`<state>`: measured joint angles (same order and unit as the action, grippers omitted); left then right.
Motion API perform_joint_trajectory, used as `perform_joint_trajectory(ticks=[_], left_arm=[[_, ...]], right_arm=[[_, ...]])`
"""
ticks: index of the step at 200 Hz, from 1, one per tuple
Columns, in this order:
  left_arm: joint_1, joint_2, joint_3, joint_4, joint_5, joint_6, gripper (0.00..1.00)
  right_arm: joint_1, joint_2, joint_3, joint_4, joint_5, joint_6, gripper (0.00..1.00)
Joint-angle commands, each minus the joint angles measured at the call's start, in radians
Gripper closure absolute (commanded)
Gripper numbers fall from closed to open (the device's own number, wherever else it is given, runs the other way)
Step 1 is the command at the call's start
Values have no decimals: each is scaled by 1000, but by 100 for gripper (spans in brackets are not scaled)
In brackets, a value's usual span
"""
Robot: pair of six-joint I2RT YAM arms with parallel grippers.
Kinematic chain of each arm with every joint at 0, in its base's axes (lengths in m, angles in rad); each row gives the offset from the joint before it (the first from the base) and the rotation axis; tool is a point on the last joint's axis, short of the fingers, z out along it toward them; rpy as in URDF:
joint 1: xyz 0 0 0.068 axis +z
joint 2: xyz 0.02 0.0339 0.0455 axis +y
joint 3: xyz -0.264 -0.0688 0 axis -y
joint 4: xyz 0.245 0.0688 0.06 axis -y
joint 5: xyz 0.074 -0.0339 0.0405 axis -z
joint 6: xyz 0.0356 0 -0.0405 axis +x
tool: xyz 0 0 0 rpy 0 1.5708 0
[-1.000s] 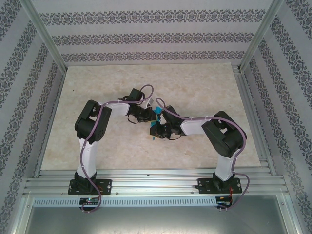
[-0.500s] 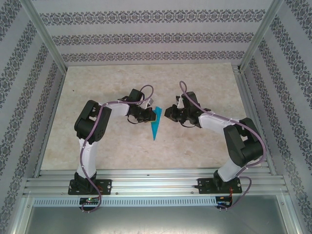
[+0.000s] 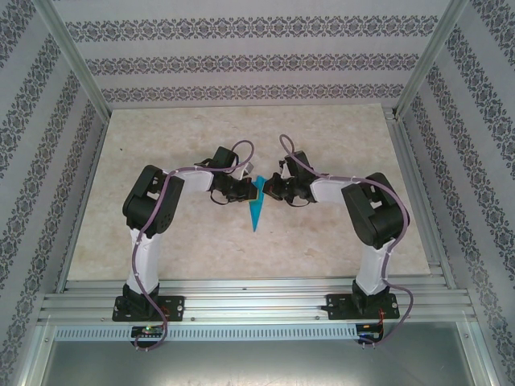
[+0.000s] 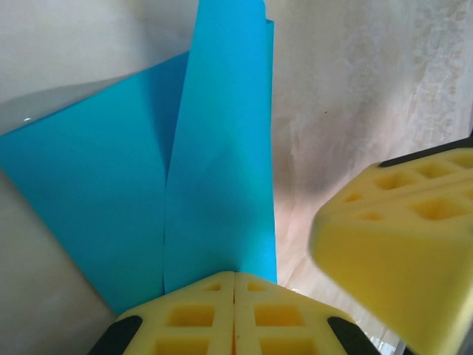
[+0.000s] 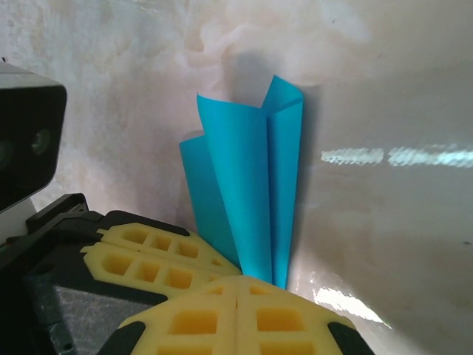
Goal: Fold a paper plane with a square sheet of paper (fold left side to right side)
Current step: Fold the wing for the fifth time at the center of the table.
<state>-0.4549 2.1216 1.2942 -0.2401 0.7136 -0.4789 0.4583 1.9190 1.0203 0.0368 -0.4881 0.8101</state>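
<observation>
Two grippers were found closed at the paper plane; the left gripper was pinched on its wide end, the blue folds fanning out ahead of the yellow fingers; the right gripper was pressed together just beside the left one, the folded edge met at its tips, though a grip there could not be told; the pointed tip was seen past both grippers, toward the arm bases.
</observation>
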Motion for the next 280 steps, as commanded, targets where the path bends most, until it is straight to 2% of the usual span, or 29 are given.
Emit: perform_joint_trajectory(ticks=[1, 71, 132, 158, 225, 255, 280], left_arm=[[-26, 61, -47, -64, -125, 39, 92], [-25, 29, -42, -64, -114, 37, 90], [-17, -153, -36, -93, -59, 43, 67], [-18, -206, -44, -93, -27, 39, 65], [-16, -317, -126, -68, -27, 9, 60], [-18, -417, -197, -27, -36, -22, 47], [-25, -509, -247, -13, -65, -35, 44]], right_arm=[[16, 32, 31, 44, -9, 24, 95], [26, 92, 50, 4, 34, 34, 95], [22, 97, 44, -20, 51, 26, 94], [22, 98, 43, 3, 34, 33, 94], [19, 49, 14, 9, 49, 26, 91], [20, 44, 17, -8, 52, 24, 91], [23, 57, 22, -6, 52, 35, 91]])
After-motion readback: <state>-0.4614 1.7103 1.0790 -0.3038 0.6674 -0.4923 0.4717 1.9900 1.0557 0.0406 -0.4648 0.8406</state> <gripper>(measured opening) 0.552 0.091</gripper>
